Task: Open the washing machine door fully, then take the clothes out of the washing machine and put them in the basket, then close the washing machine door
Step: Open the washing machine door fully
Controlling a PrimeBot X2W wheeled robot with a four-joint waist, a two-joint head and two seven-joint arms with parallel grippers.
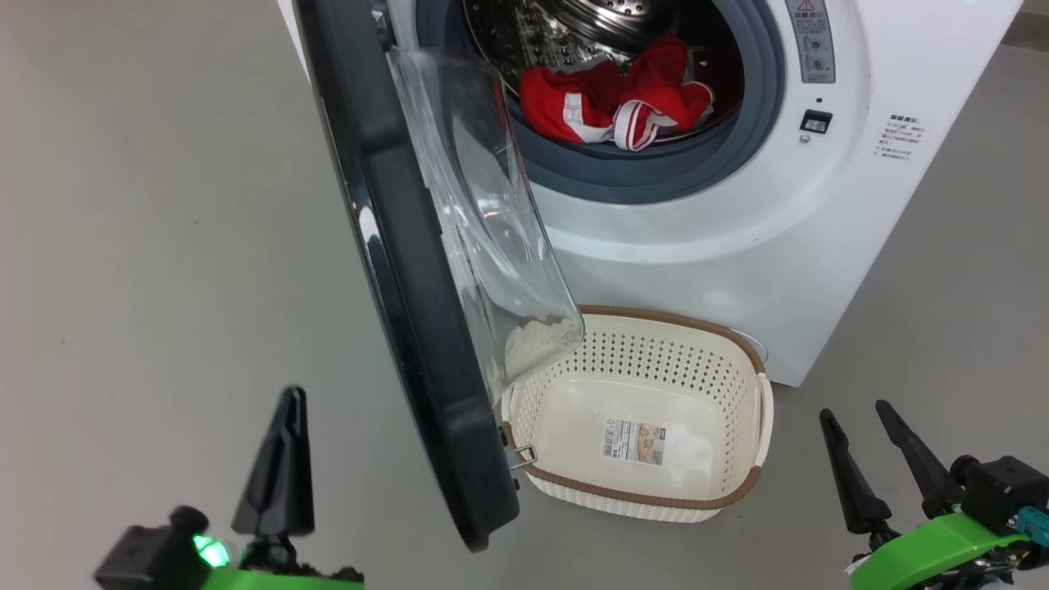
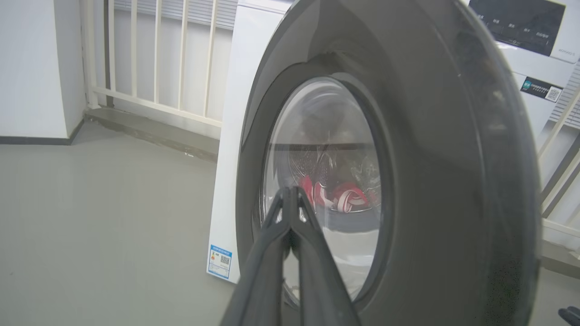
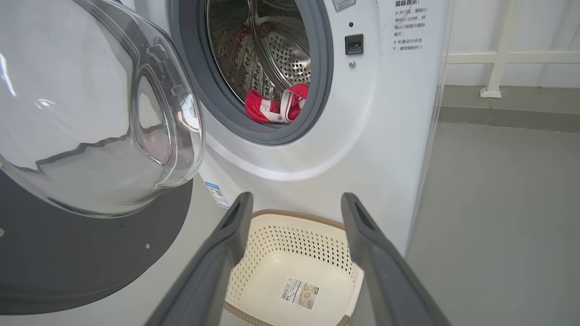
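While the big white box-shaped front-loading washing machine (image 1: 737, 270) has its mouth uncovered, its large round door with a glossy black rim and bulging clear glass bowl (image 1: 410, 328) stands only partly open, nearly edge-on to the head camera. The glass bowl overhangs the left end of a small cream-white perforated plastic basket with a brown woven-look rim (image 1: 656, 315). The basket sits empty on the floor just before the machine, likely placed to receive the laundry. Bright red clothes with white stripes (image 1: 615, 102) lie low in the steel drum. On the door's outer side, the left gripper (image 1: 291, 401) has its fingers pressed together on nothing, probably to push the door wider. The right gripper (image 1: 855, 410) waits spread and empty near the basket.
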